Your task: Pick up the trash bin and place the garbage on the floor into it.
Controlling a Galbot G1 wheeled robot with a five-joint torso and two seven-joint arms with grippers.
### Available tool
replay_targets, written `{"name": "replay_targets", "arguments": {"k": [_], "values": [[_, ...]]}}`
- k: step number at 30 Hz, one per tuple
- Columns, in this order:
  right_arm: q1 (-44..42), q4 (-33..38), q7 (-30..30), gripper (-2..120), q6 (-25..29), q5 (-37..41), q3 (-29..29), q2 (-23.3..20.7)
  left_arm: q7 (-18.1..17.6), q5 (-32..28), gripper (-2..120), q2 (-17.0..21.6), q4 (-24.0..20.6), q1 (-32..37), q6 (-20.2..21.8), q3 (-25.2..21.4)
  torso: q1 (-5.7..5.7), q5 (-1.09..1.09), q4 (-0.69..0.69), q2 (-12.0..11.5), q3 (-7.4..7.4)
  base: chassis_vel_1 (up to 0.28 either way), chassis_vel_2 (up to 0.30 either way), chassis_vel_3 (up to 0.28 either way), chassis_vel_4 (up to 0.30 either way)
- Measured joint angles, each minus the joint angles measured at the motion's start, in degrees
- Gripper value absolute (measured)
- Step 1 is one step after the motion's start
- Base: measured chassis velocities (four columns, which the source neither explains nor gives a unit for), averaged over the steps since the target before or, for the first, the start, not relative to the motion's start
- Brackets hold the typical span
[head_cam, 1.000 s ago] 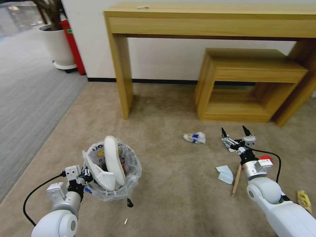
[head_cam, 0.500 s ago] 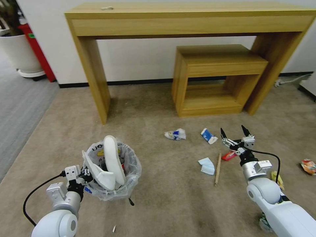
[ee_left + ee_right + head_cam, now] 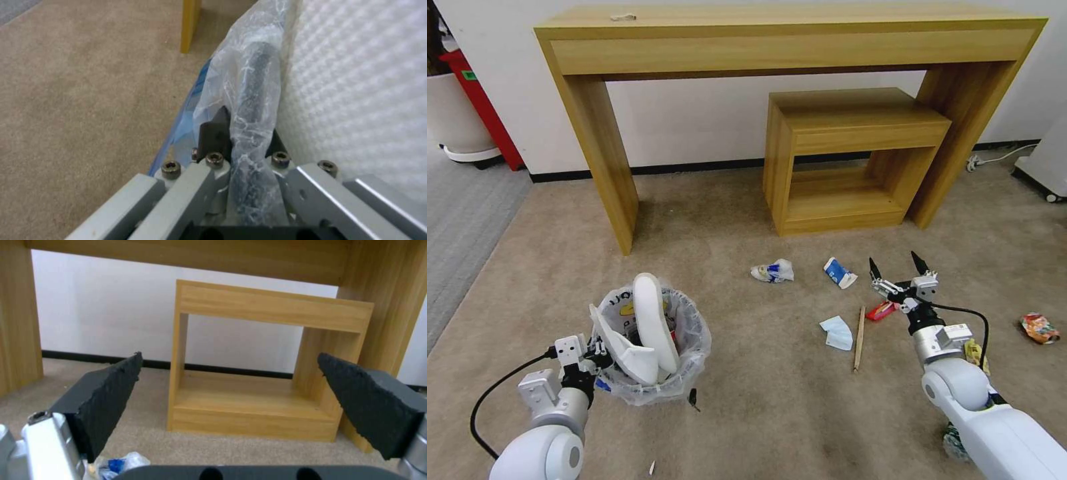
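The trash bin, lined with a clear crinkly bag, hangs off the floor at lower left, two white slippers sticking out of it. My left gripper is shut on its rim; the left wrist view shows the bag-wrapped rim between the jaws. Garbage lies on the carpet: a crumpled blue-white wrapper, a blue-white carton, a blue mask, a wooden stick, a red wrapper. My right gripper hovers open above the red wrapper, its fingers wide apart.
A long wooden table stands against the wall, a small wooden table beneath it. More litter lies at right: a colourful wrapper and a yellow wrapper. A white planter stands far left. Open carpet lies between bin and litter.
The camera has swung to the right, so the whole scene slid left and the carton, red wrapper and colourful wrapper came into view. Both arms keep their poses.
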Motion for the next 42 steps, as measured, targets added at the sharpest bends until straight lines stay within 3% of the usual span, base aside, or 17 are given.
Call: {"name": "replay_targets", "arguments": {"k": [18,42], "values": [[-0.9,-0.3,0.0,100,-0.4,-0.9,1.3,0.1,0.1,0.1,2,-0.3,0.2,-0.1,-0.1,-0.2,0.0,0.0,-0.01,0.0,-0.01,0.0,0.0,0.0,0.0],[-0.5,-1.0,0.2,100,-0.3,-1.2,0.8,0.4,0.3,0.1,2,-0.3,0.6,-0.1,-0.4,-0.4,0.0,0.0,-0.01,0.0,0.0,-0.073,0.063,0.065,-0.064]]}}
